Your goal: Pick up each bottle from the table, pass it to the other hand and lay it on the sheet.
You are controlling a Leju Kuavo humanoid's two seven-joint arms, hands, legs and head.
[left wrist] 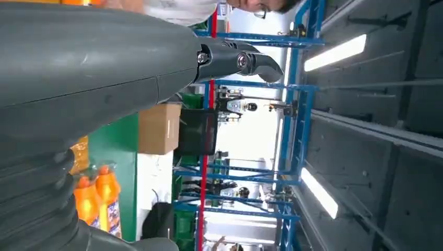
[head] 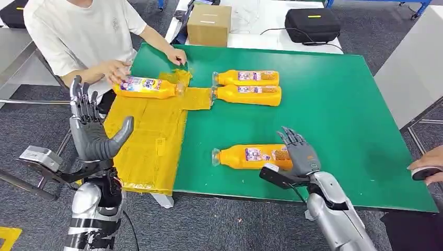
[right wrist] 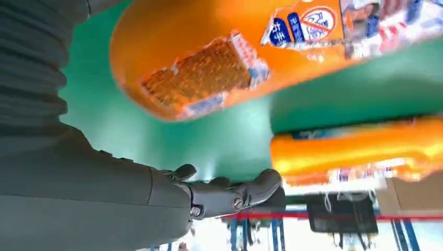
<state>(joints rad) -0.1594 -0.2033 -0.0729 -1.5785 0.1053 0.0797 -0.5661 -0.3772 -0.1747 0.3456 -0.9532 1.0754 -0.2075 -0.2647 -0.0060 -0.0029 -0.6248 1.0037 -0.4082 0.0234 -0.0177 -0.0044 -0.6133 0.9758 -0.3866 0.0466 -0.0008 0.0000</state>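
Observation:
An orange bottle (head: pixel 249 157) lies on its side near the front edge of the green table (head: pixel 339 120); it looms close in the right wrist view (right wrist: pixel 224 57). My right hand (head: pixel 298 153) is at its base end, fingers spread, holding nothing, thumb (right wrist: pixel 230 192) apart from the bottle. Two more orange bottles (head: pixel 246 78) (head: pixel 249 95) lie side by side farther back. A person has a hand on another bottle (head: pixel 146 87) lying on the yellow sheet (head: pixel 149 141) at the table's left. My left hand (head: pixel 95 130) is raised beside the sheet, open and empty.
The person in a white shirt (head: pixel 78 31) leans over the table's far left corner. A cardboard box (head: pixel 209 25) and a black case (head: pixel 312 23) sit on a white table behind. Another person's hand (head: pixel 427 170) is at the right edge.

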